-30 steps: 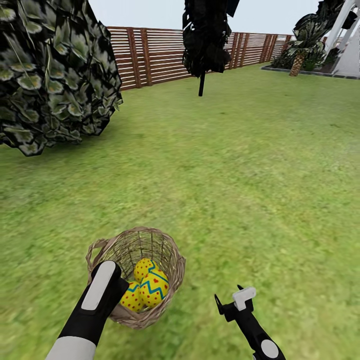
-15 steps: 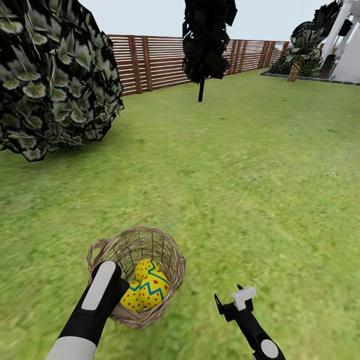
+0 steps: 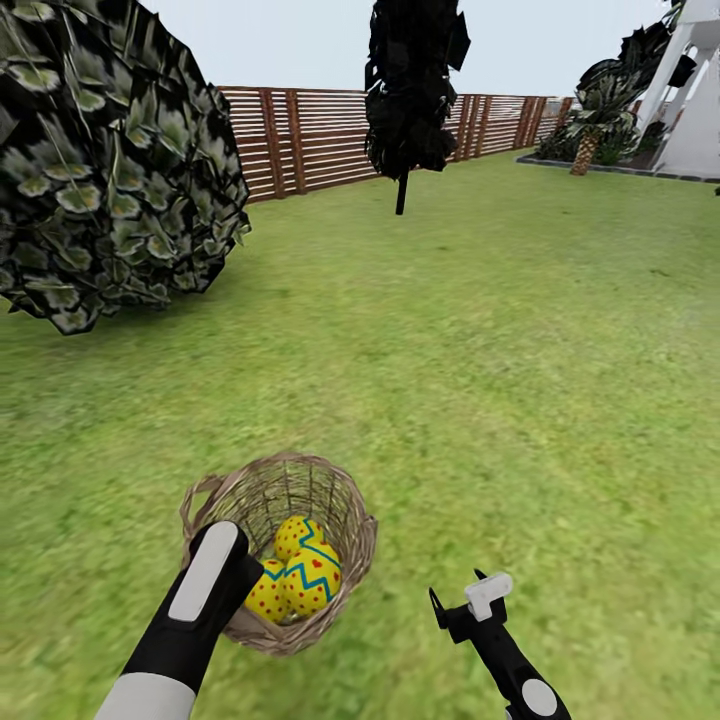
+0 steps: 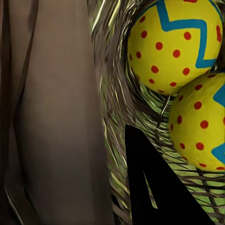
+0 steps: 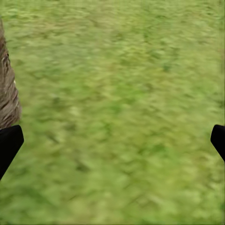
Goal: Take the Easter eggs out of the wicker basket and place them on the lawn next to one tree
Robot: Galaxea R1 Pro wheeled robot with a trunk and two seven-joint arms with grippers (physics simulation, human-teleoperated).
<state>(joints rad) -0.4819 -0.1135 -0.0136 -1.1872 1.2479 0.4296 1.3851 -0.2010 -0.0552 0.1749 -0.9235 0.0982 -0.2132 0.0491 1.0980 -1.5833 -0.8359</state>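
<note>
Holding three Easter eggs (image 3: 298, 578), the wicker basket (image 3: 345, 520) sits low in the head view over the lawn (image 3: 480, 380), the robot's left arm (image 3: 195, 610) covering its near rim. The eggs, yellow with red dots and blue zigzags, are piled together in the bowl; one is partly hidden behind the arm. From the left wrist camera, two eggs (image 4: 173, 47) press against the woven wall (image 4: 117, 117), a dark fingertip (image 4: 150, 187) lies inside the weave, and a broad brown blur covers the other side. The left pincer is clamped on the rim, its tips being hidden in the head view.

To the basket's right, the right pincer (image 3: 468, 602) hangs over bare grass with its fingers spread apart; its wrist camera catches both black tips (image 5: 9, 143) at the frame edges and a sliver of wicker (image 5: 7, 89).

Beyond, a leafy crown (image 3: 110, 160) is cut off at the left, a dark narrow tree (image 3: 410, 85) stands before the slatted fence (image 3: 300, 135), and a palm (image 3: 590, 120) is small and indistinct.
</note>
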